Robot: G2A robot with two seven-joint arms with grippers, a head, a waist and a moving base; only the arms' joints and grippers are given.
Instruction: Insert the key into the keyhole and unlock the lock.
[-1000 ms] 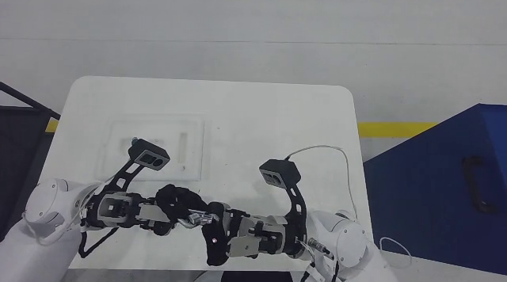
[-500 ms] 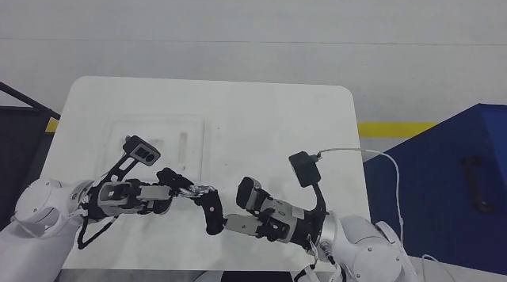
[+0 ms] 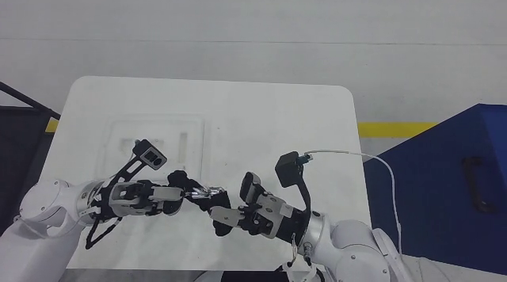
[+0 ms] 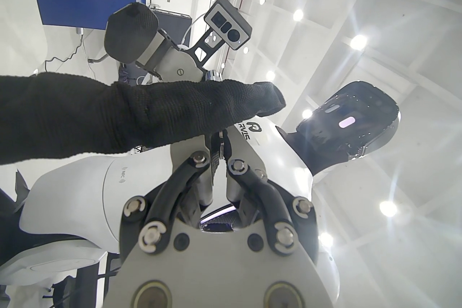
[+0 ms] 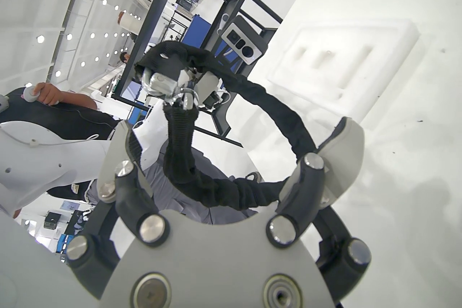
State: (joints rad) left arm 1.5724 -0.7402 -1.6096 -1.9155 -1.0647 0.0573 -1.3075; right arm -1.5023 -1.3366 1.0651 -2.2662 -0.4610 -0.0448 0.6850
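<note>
Over near side of table (image 3: 333,123) | left gripper (image 3: 192,194) at lock (image 5: 160,82) | right gripper (image 3: 235,203) spread beside lock | key likely stiff, slick: grip its head.

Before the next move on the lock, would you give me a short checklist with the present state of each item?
1. Lock gripped by left gripper: cannot tell, it is at the lock, but what it holds cannot be made out.
2. Key held in right gripper: not ok, it is open.
3. Key located: cannot tell; a metal ring hangs at the lock, but no blade can be made out.
4. Keyhole facing the right gripper: cannot tell.
5. Right gripper close to the lock: ok, right beside it in the top view.
</note>
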